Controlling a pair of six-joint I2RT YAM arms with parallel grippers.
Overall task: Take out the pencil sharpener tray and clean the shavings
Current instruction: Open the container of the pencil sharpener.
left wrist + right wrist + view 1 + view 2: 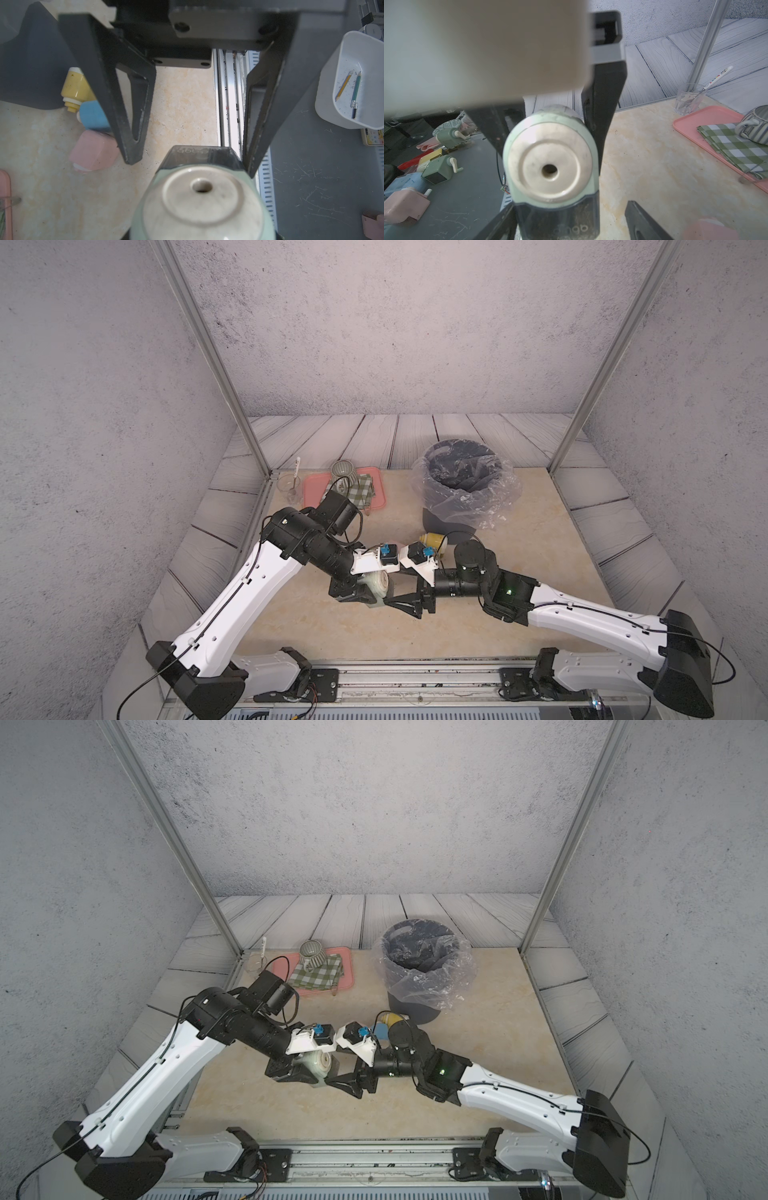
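Mint-green plastic with a cream face marks the pencil sharpener (199, 199). Your left hand (365, 593) is clamped on its body and carries it over the beige worktop (316, 635), near the front middle. The face with the pencil hole is turned toward your right arm.

The smoky see-through tray (201, 155) sits in the sharpener's base, its front end showing beside the cream face.

Your right hand (570, 207) stands spread wide, with the tray between its two fingers (257, 128). In the left wrist view that finger lies right at the tray's corner; whether it touches, you cannot tell. The other finger stands apart, and bare worktop shows in the gap. Nothing is gripped by this hand.

In both top views the two hands meet tip to tip. The dark bin (446, 524) with its clear liner stands well apart, behind the right arm.
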